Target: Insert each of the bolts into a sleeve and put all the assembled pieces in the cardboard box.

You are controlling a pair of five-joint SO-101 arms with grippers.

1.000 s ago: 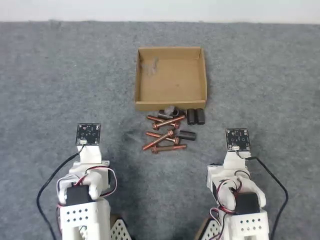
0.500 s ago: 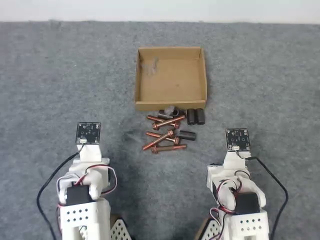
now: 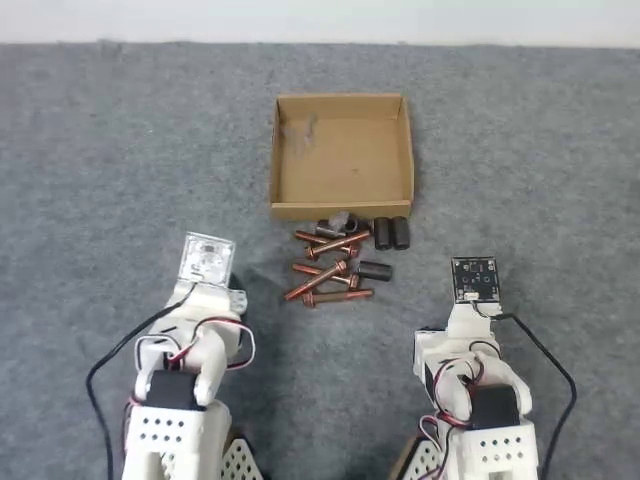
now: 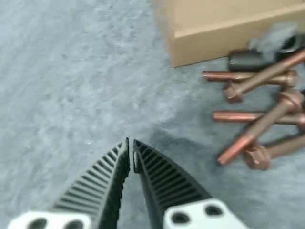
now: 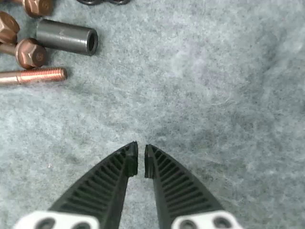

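Observation:
Several copper bolts (image 3: pixel 326 272) lie in a loose pile on the grey carpet just in front of the cardboard box (image 3: pixel 277 150), which holds no bolts or sleeves. Dark sleeves lie among and beside them: two (image 3: pixel 393 233) by the box's front right corner and one (image 3: pixel 373 270) to the right of the pile. My left gripper (image 4: pixel 131 143) is shut and holds nothing, low over bare carpet left of the bolts (image 4: pixel 259 117) and short of the box corner (image 4: pixel 200 45). My right gripper (image 5: pixel 141 147) is shut and holds nothing, hanging over carpet to the right of a sleeve (image 5: pixel 66 40) and a bolt (image 5: pixel 33 75).
The left arm (image 3: pixel 195 330) leans toward the pile; the right arm (image 3: pixel 470 350) stands back at the front right. Grey carpet runs all around the box and pile. A pale wall edge borders the far side.
The left arm has swung forward and to the right, toward the bolt pile. The right arm, bolts, sleeves and box have not moved.

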